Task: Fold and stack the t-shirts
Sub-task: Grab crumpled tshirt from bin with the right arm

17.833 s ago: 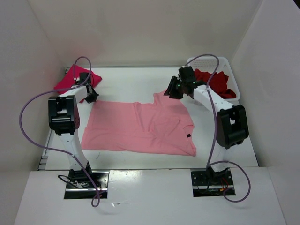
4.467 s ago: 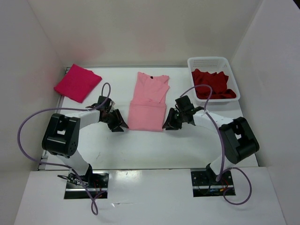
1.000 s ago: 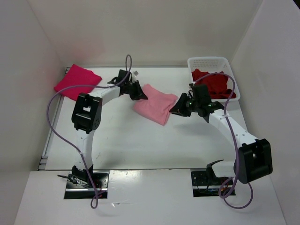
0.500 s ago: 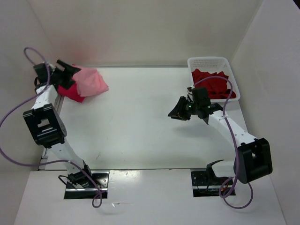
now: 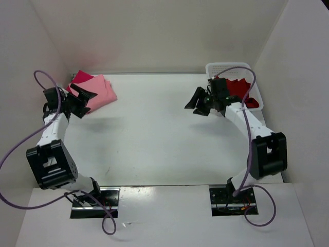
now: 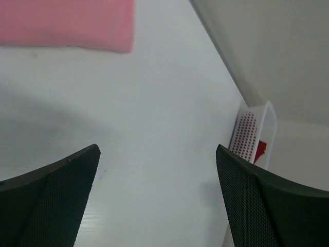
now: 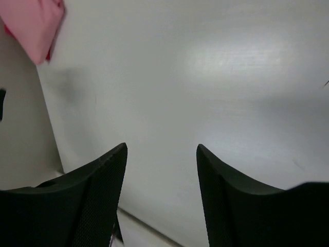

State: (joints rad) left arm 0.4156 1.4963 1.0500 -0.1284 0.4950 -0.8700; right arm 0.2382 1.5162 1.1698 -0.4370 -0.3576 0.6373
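Observation:
A folded pale pink t-shirt (image 5: 100, 90) lies on top of the folded crimson-pink t-shirt (image 5: 78, 77) at the far left corner. My left gripper (image 5: 85, 103) hangs open just in front of that stack, with nothing between its jaws. In the left wrist view the pale pink t-shirt (image 6: 67, 23) is at the top edge, apart from the open left gripper (image 6: 157, 149). The dark red t-shirt (image 5: 239, 87) lies crumpled in the white basket (image 5: 226, 67). My right gripper (image 5: 197, 104) is open and empty just left of the basket. In its wrist view the right gripper (image 7: 162, 146) is over bare table.
White walls close the table in at the back and on both sides. The basket (image 6: 252, 134) stands in the far right corner against the wall. The left arm's purple cable loops beside the left wall (image 5: 20, 67).
My left gripper has let go of the pale pink t-shirt on the crimson-pink one and drawn back. My right gripper has opened wider and moved up toward the basket.

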